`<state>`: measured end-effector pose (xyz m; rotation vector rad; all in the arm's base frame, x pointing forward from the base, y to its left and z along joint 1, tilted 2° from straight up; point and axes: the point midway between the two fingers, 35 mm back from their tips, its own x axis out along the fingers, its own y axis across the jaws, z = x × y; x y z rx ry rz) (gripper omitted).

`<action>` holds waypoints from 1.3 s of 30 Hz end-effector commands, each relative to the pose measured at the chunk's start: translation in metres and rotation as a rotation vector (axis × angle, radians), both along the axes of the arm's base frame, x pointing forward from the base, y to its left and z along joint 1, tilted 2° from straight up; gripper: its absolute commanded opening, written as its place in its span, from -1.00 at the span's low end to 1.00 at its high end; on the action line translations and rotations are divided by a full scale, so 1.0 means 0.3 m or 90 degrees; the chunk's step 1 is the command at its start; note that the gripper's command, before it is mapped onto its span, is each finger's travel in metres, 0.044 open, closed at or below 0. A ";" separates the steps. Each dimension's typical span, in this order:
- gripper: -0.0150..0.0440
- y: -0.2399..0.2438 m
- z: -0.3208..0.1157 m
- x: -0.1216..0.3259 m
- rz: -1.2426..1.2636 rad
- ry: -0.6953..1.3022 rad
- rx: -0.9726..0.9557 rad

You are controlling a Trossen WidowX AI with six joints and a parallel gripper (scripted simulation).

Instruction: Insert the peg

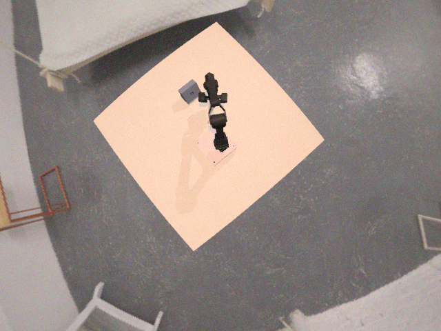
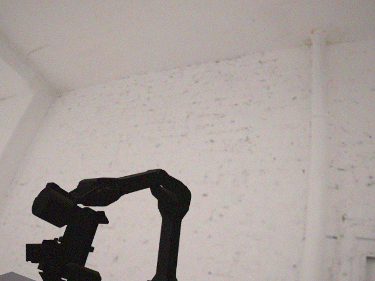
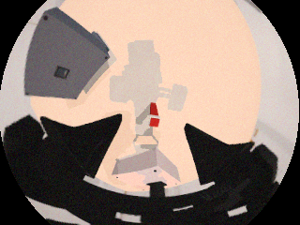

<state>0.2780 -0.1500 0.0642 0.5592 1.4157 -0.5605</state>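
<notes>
The red peg (image 3: 154,111) stands upright on the table in the wrist view; its top looks square. It is hidden in the top and exterior views. The grey sloped panel (image 1: 187,89) (image 3: 69,44) stands beside the arm, at the upper left of the wrist view; only a top corner (image 2: 12,276) shows in the exterior view. Its face has one square-looking hole (image 3: 61,72) (image 1: 192,92). My gripper (image 3: 154,122) (image 1: 213,98) is open and points down above the peg. The peg appears between the fingertips in the wrist view, but nothing is held. The fingertips are out of frame in the exterior view.
The pale pink base plate (image 1: 207,146) (image 3: 136,177) lies under the arm's base on the peach table top (image 1: 149,124). The arm's shadow falls across the table. A white covered bed (image 1: 124,21) is beyond the table in the top view.
</notes>
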 end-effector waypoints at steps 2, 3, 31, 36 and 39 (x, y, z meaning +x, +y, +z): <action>1.00 0.002 -0.031 0.000 -0.004 0.001 0.004; 1.00 0.002 -0.037 0.000 -0.004 0.001 0.004; 0.64 -0.001 -0.142 0.002 -0.001 0.001 0.001; 0.20 -0.001 -0.142 0.002 -0.001 0.001 0.001; -0.07 -0.001 -0.142 0.002 -0.001 0.001 0.001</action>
